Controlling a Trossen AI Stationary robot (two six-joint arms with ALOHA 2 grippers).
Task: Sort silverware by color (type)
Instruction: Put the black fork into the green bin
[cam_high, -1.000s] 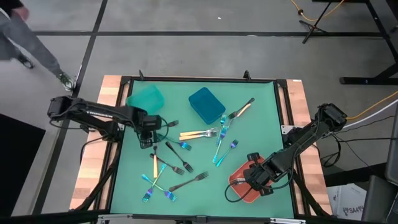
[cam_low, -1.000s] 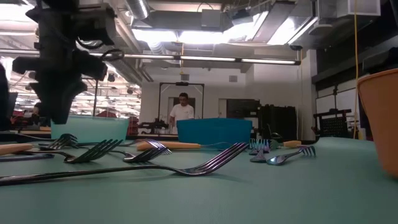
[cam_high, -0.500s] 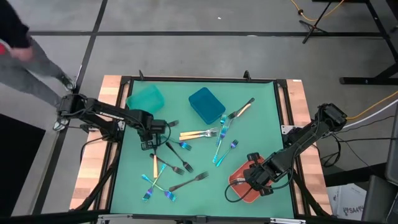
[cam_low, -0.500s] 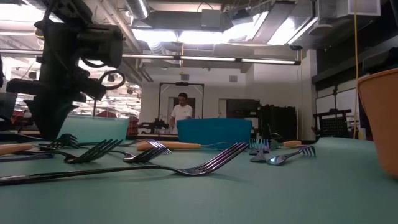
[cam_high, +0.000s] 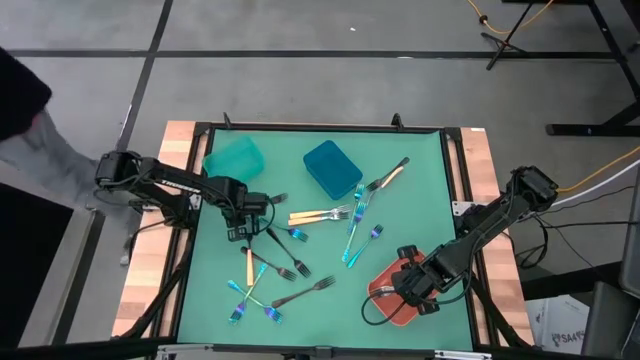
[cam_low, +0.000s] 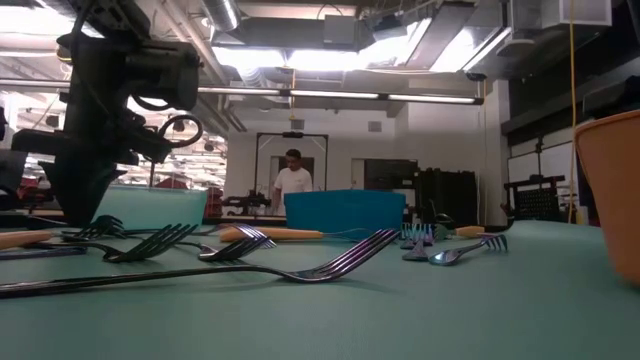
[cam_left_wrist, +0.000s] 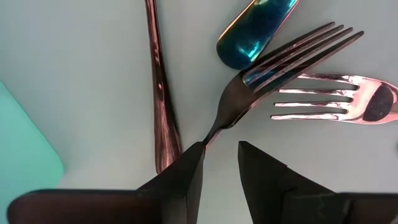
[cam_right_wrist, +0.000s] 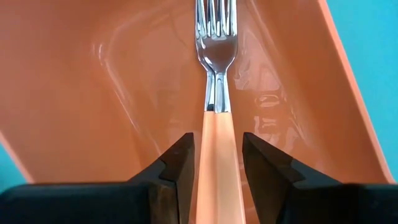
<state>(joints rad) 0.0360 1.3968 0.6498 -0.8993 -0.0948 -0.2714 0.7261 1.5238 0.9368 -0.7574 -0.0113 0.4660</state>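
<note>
Most of the silverware (cam_high: 300, 245) lies scattered over the middle of the green table (cam_high: 420, 190) — black, gold-handled and blue-teal forks crossing one another, too small from above to count surely. Two gold-handled forks sit between the fingers of the right gripper (cam_right_wrist: 215, 163), their silver heads down inside the coral-red bin (cam_high: 392, 295) at the table's near right; the fingers are narrowly parted with the handles between them, and their lower ends are cut off. The left gripper (cam_left_wrist: 221, 165) stands low over the forks beside the teal bin (cam_high: 233, 157), slightly parted around the neck of a black fork (cam_left_wrist: 273, 68) — whether the pads touch it cannot be told. The blue bin (cam_high: 332, 167) stands farther back.
</note>
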